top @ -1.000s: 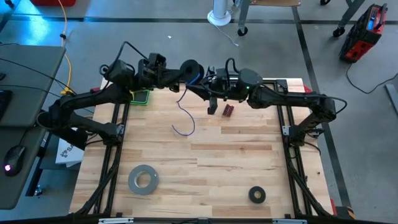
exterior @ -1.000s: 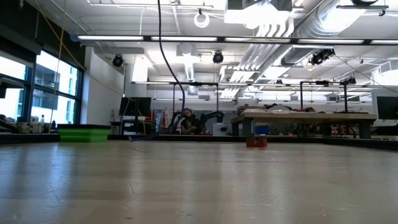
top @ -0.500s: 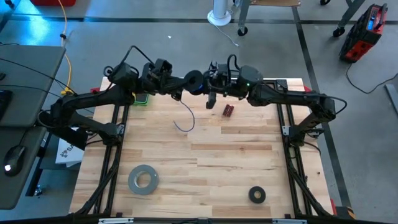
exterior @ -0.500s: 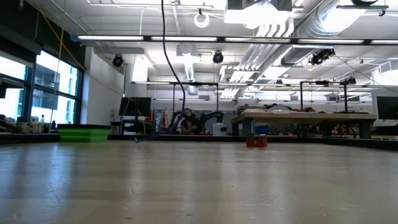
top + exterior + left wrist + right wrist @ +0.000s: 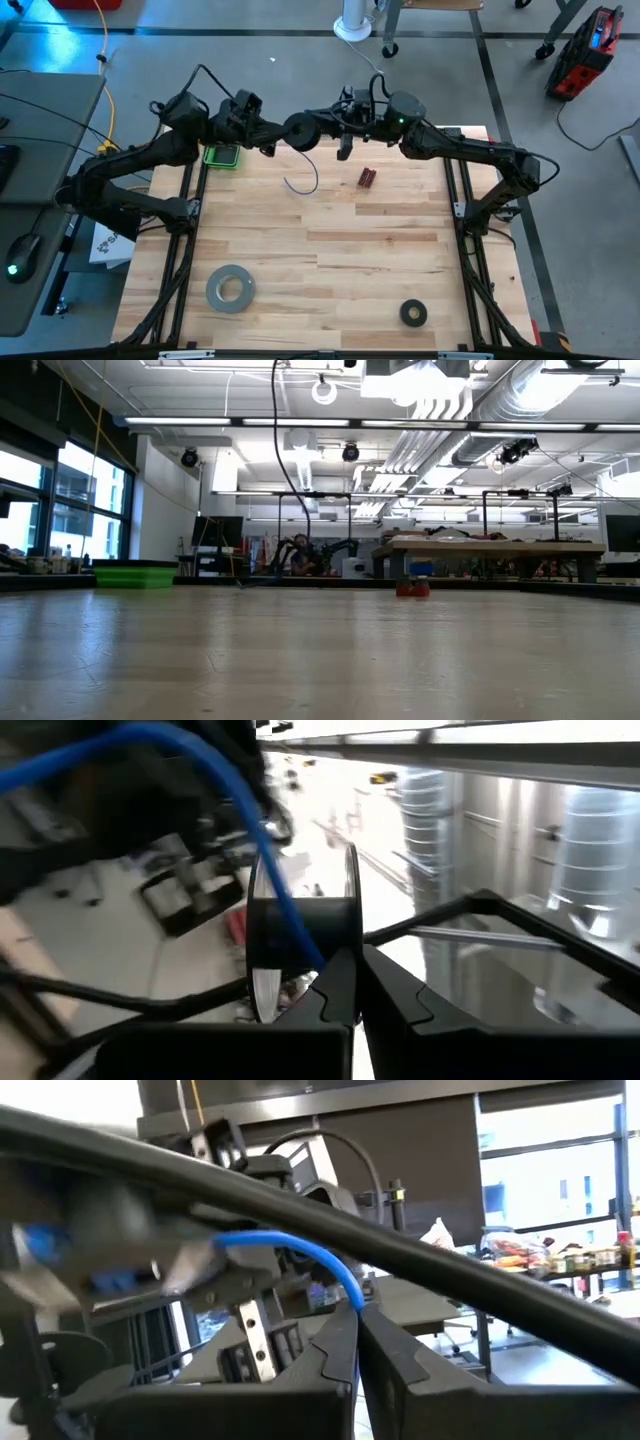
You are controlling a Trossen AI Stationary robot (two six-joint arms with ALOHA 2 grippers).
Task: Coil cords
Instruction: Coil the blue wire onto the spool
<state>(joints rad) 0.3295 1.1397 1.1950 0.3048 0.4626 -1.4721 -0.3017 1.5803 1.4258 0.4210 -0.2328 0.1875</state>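
Observation:
A small black spool [image 5: 299,131] is held in the air over the table's far edge by my left gripper [image 5: 276,136], which is shut on it. The spool also shows in the left wrist view [image 5: 300,945]. A thin blue cord [image 5: 303,180] runs from the spool to my right gripper [image 5: 341,128], which is shut on it just right of the spool. The cord's free tail hangs down, and its curled end lies on the table. In the low view the cord [image 5: 283,450] shows as a dark line hanging from above. My left gripper pinches the spool at the rim of one flange [image 5: 347,935] between its two shut fingers, coming level from the table's left. The spool is lifted clear of the table, with no blue cord wound on its core. My right gripper pinches the blue cord [image 5: 352,1296] between its two fingertips, a single strand. The cord arcs from the fingers [image 5: 335,1342] toward the spool and the left gripper, and is clear of the table there.
A green box [image 5: 222,155] sits at the far left corner and a small red object [image 5: 367,178] right of the cord's tail. A grey tape roll [image 5: 230,288] and a black ring [image 5: 413,313] lie near the front edge. Bare wood lies between.
My right gripper has gone toward the table's far edge, still shut on the cord. My left gripper has kept hold of the spool and moved slightly. The cord's tail has been drawn toward the far edge, and less of it lies on the table.

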